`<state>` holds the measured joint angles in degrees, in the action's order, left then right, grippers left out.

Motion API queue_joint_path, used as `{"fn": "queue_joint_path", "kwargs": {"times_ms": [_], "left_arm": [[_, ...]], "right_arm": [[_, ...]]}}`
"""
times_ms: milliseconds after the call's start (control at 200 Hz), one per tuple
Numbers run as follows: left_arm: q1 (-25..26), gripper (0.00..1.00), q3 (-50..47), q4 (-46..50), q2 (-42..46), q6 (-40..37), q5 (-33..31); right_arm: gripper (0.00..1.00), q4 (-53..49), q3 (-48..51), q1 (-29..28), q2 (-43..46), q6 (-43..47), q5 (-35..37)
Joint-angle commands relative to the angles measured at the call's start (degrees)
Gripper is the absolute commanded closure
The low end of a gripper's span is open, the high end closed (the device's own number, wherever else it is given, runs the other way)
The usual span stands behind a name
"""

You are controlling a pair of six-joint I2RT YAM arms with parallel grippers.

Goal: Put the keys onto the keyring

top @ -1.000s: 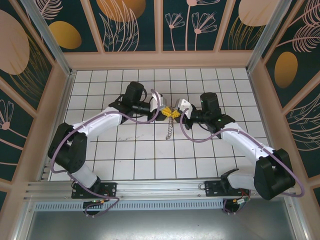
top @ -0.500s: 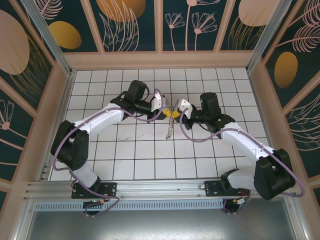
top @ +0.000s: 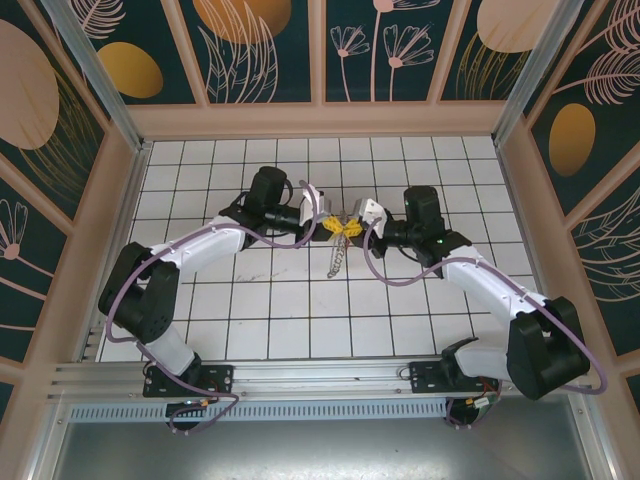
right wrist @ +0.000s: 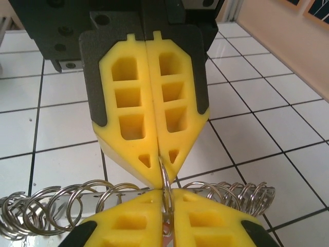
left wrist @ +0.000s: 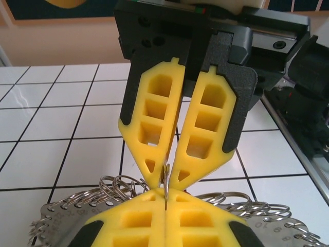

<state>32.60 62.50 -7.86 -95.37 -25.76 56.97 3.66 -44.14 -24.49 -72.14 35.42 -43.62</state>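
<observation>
Yellow left tool [top: 333,227] (clamped) pinches keyring [right wrist: 165,181] opposite right tool [top: 352,227].

White tiled table [top: 290,310] with thin dark grid lines. Both pincers have bright yellow fingers [left wrist: 154,128] on black mounts (the left pincer [top: 333,225], the right pincer [top: 349,227]). Shiny silver metal rings [right wrist: 56,206]. White arms [top: 200,245] carry purple cables [top: 262,238]. Dark teal walls [top: 250,50] show orange ovals and pale leaf outlines.
</observation>
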Motion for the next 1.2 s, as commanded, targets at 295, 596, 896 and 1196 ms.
{"fn": "queue_joint_path", "kwargs": {"times_ms": [295,596,896,1196], "left_arm": [[0.88,1.00,1.54,-1.45,1.78,0.15,6.29],[0.88,0.87,3.97,11.75,2.30,-7.30,-3.00],[0.81,0.81,4.60,15.50,2.82,-9.27,-7.44],[0.99,0.82,3.97,15.64,3.67,-9.79,-10.07]], "right_arm": [[1.00,6.01,0.84,1.70,1.30,-3.24,-2.63],[1.00,-1.47,-3.69,0.04,-0.68,-0.64,1.95],[1.00,-3.84,-5.02,-1.46,-1.33,0.73,4.55],[1.00,-5.00,-5.95,-2.17,-2.12,1.81,5.73]]}}
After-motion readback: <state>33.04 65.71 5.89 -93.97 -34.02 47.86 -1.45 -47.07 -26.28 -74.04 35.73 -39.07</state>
